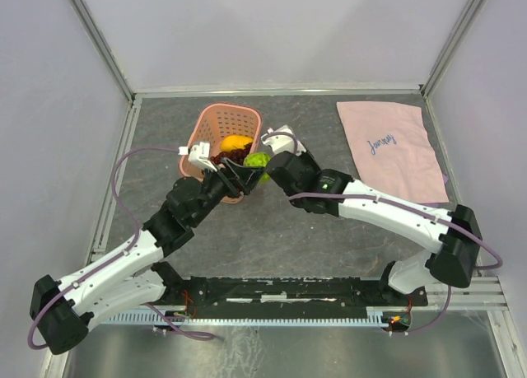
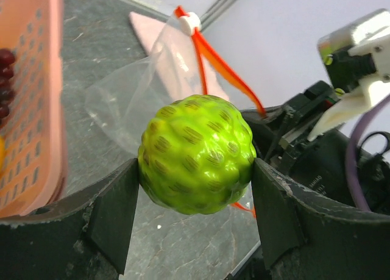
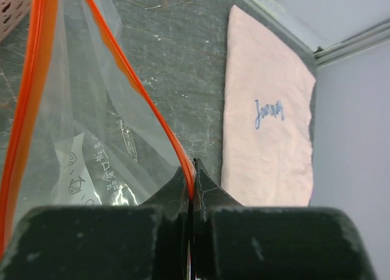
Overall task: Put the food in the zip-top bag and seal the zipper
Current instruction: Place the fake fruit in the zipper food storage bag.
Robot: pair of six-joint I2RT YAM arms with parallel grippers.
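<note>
A green round piece of food (image 2: 196,155) is pinched between the two fingers of my left gripper (image 2: 195,171), lifted above the table. In the top view it (image 1: 257,160) hangs just right of the pink basket. Right behind it the clear zip-top bag (image 2: 140,91) stands with its red-orange zipper (image 2: 225,72) slanting upward. My right gripper (image 3: 192,173) is shut on one side of the zipper (image 3: 122,66), holding the bag (image 3: 79,140) up with its mouth parted. More food lies in the basket: a yellow-orange fruit (image 1: 236,142) and dark grapes (image 1: 221,157).
The pink slotted basket (image 1: 216,119) stands at the back centre-left, close to my left gripper (image 2: 36,109). A pink cloth with script writing (image 1: 391,143) lies flat at the back right (image 3: 268,127). The right arm's wrist (image 2: 341,109) is close on the right of the green piece.
</note>
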